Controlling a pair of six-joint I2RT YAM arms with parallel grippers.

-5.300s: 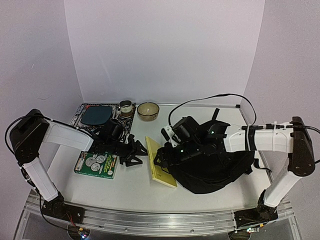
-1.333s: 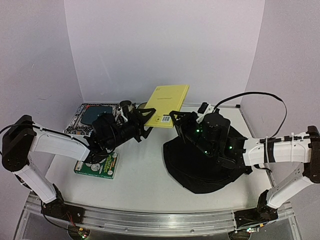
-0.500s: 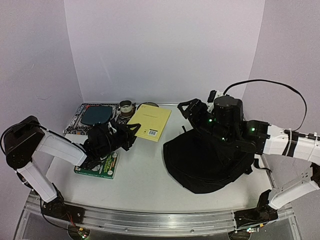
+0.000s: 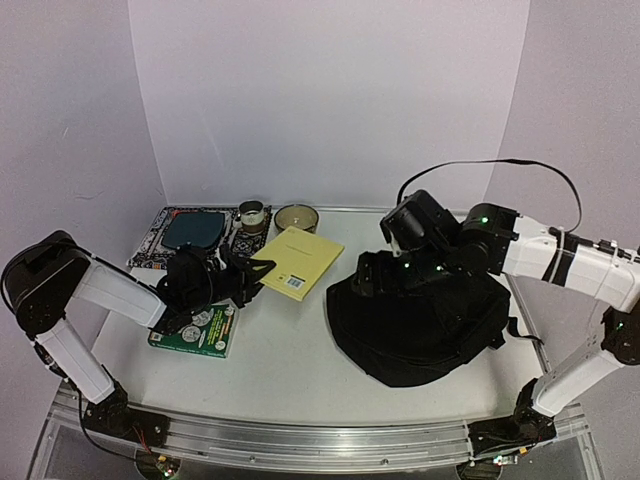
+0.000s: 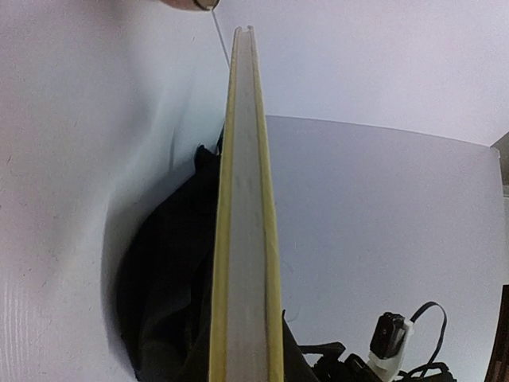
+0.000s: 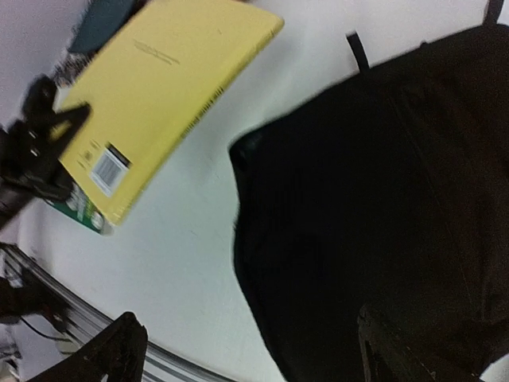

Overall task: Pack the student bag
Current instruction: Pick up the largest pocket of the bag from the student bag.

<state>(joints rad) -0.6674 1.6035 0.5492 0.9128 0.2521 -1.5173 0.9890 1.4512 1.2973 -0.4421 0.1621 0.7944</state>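
Note:
The student bag (image 4: 425,325) is a large black backpack lying on the right of the table, and it fills the right wrist view (image 6: 390,159). My left gripper (image 4: 250,273) is shut on the near-left corner of a yellow book (image 4: 298,260) and holds it tilted above the table, left of the bag. The left wrist view shows the book edge-on (image 5: 243,239) with the bag (image 5: 159,278) behind it. My right gripper (image 4: 368,275) is open and empty over the bag's upper left part, its fingers (image 6: 111,354) spread wide.
A green book (image 4: 195,330) lies flat under my left arm. At the back left lie a patterned placemat with a dark blue plate (image 4: 190,230), a small cup (image 4: 252,214) and a bowl (image 4: 297,219). Walls close in the table on three sides.
My left gripper lifted the yellow book off the table, raised it high, then lowered it to the left of the bag. My right gripper rose off the bag and has come back down over its upper left.

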